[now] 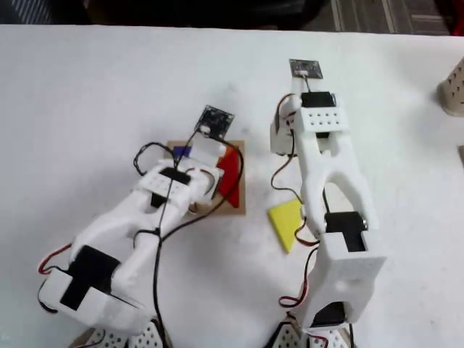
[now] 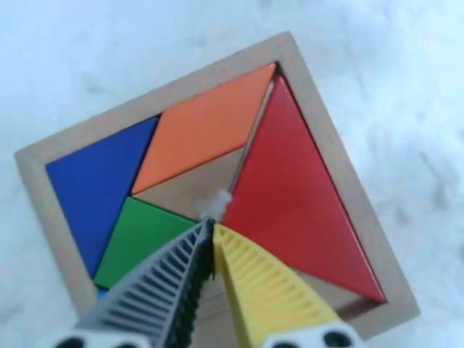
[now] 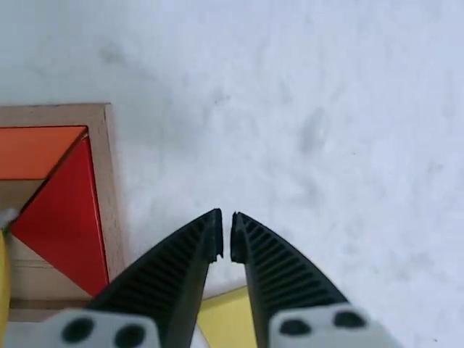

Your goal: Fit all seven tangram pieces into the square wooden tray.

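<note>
The blue [image 2: 98, 192], orange [image 2: 206, 127], green [image 2: 141, 235] and red [image 2: 290, 203] pieces are sitting in the tray [image 2: 217, 76], the yellow triangle [image 1: 287, 220] is lying outside, and the left gripper [image 2: 210, 228] and right gripper [image 3: 225, 235] are hovering clenched, empty.

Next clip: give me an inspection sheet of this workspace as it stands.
Surface: white table.
Job's things: wooden tray holds blue piece, orange piece, green piece, red piece; yellow piece lies outside on the table.
Clutter: perforated beige object at the table's edge.
End effectors: left end effector shut over the tray; right end effector shut over the table beside it.
Cables: black and red cables along the arms.
Surroundings: dark area beyond the table.
</note>
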You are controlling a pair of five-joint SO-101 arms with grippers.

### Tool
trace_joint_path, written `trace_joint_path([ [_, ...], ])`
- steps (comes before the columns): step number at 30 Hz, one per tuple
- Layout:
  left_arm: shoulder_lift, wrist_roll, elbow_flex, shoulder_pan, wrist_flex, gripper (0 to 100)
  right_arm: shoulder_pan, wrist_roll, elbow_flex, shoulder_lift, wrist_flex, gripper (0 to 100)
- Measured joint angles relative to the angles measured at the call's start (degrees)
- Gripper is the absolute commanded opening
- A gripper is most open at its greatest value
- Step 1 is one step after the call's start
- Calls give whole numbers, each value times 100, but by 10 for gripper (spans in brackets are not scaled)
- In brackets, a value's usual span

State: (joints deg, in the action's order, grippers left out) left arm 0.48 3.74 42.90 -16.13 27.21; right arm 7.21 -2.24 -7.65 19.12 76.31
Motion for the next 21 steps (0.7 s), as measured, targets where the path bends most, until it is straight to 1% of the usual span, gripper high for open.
trace_joint_path([
  [4, -246, 0, 0, 519, -18, 20, 35, 0, 0, 0, 316, 19],
  [8, -290, 0, 0, 1116, -448, 20, 141, 141, 193, 0, 510, 16],
  [10, -246, 0, 0, 1284, -642, 20, 202, 158, 510, -44, 519, 16],
  [12, -149, 0, 0, 1371, -791, 20, 246, 97, 985, -334, 484, 16],
  [15, -132, 0, 0, 1380, -897, 20, 273, -70, 1934, -1073, 62, 16],
  [19, -132, 0, 0, 1521, -905, 20, 273, -299, 3376, -2180, -519, 17],
  [21, -132, 0, 0, 1582, -905, 20, 290, -299, 3886, -2629, -598, 17],
])
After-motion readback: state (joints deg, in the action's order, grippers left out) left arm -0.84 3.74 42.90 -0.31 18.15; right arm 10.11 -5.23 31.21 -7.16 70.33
